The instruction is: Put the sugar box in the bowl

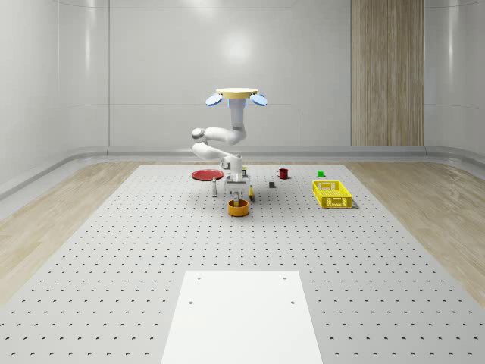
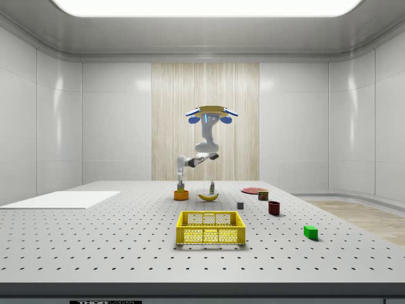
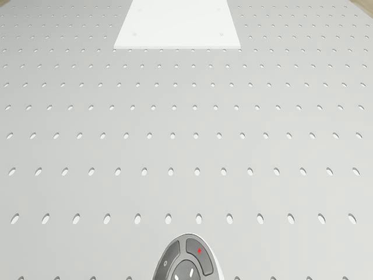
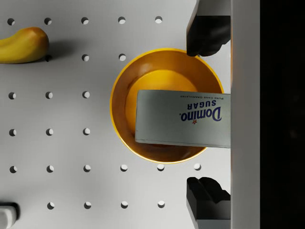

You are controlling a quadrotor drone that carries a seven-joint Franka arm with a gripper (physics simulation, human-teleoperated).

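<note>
Overhead, the drone (image 1: 236, 95) hovers above the perforated grey table (image 1: 114, 250). Its jaws are spread apart, released, so the grey cardboard Domino sugar box (image 4: 183, 119) sits over the round orange bowl (image 4: 124, 102); a yellow banana (image 4: 23, 44) lies toward ten o'clock.

The sugar box (image 4: 183, 119) reads "Domino. SUGAR", with smaller print unreadable.

my whole-scene camera sits far back, looking down the tabletop (image 1: 114, 250). side camera's low at the edge, facing across; both catch the yellow crate (image 1: 332, 193). drone camera tilts forward over bare holes. wrist camera stares close down into the bowl (image 4: 124, 129).
</note>
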